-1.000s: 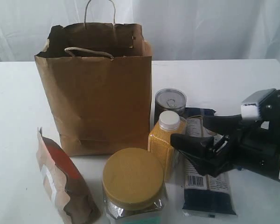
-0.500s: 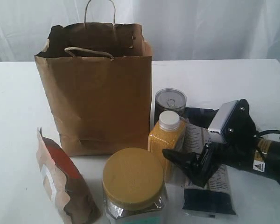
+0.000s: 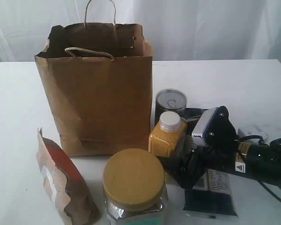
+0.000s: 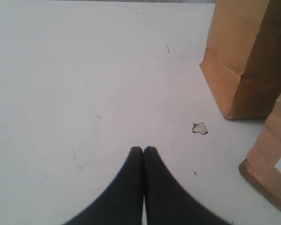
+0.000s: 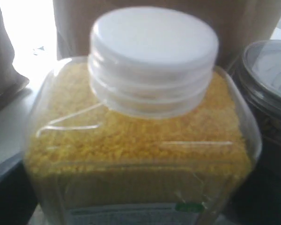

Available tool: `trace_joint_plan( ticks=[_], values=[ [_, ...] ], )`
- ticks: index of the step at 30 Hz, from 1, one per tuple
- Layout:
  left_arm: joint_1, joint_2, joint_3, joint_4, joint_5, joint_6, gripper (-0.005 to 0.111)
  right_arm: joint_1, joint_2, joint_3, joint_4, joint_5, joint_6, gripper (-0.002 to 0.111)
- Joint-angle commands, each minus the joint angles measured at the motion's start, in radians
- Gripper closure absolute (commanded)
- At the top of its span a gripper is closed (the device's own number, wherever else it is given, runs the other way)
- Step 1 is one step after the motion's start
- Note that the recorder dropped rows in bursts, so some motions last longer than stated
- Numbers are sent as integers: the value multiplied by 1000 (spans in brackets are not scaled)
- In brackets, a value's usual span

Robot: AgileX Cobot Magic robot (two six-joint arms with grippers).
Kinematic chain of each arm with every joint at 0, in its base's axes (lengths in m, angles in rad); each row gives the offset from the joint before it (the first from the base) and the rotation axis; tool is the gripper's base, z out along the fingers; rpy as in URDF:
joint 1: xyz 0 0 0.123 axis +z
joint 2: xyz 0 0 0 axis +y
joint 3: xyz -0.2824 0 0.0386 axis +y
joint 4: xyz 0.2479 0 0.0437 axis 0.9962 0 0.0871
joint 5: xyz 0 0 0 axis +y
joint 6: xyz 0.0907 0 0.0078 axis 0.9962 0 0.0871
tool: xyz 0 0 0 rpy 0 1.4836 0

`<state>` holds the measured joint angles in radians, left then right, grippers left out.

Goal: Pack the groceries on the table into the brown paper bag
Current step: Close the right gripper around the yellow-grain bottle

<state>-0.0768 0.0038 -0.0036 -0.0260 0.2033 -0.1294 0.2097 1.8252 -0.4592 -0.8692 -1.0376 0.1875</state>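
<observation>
Groceries all sit out on the table (image 3: 234,79), none visibly in the brown paper bag (image 3: 96,98), so I judge the packing is at its start. The step in hand looks like the grab for the white-capped yellow bottle (image 3: 166,138). The right gripper (image 3: 177,165) lies low and level, side-on to the bottle, with its jaws spread wide. The bottle stands directly ahead of them, so close that it fills the right wrist view (image 5: 140,140). Whether the pads touch its walls I cannot tell, but nothing looks gripped.

The bottle stands upright on the table, long axis vertical, cap pointing straight up, so the jaws meet it across its body below the shoulder. The pull-tab metal can (image 3: 171,101) stands just past the bottle from the jaws, the bag is beyond and to one side, and the long dark-blue packet (image 3: 208,197) lies flat beneath the gripper. The gold-lidded clear jar (image 3: 133,180) crowds close beside the jaws.

Next, I would expect a squeeze on the body, then a straight lift high enough to clear the bag's ragged rim without knocking the can or jar.

The left gripper (image 4: 143,151) hangs over bare table, tips pressed together, holding nothing.
</observation>
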Motion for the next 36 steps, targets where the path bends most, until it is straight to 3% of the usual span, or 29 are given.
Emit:
trace_joint_plan(
  ticks=[1, 13, 23, 26, 28, 36],
  values=[
    [-6, -4, 4, -7, -2, 0, 107, 0, 5, -8, 35, -47, -13, 22],
    [-6, -4, 4, -7, -2, 0, 107, 5, 31, -8, 20, -90, -82, 40],
    [-6, -4, 4, -7, -2, 0, 107, 15, 22, -6, 0, -113, -73, 94],
    [-6, -4, 4, -7, -2, 0, 107, 15, -1, -6, -1, -133, -50, 104],
    [-6, -4, 4, -7, -2, 0, 107, 15, -22, -6, 3, -133, -21, 108],
    [-6, -4, 4, -7, -2, 0, 107, 15, -118, -6, 16, 0, 90, 108]
  ],
)
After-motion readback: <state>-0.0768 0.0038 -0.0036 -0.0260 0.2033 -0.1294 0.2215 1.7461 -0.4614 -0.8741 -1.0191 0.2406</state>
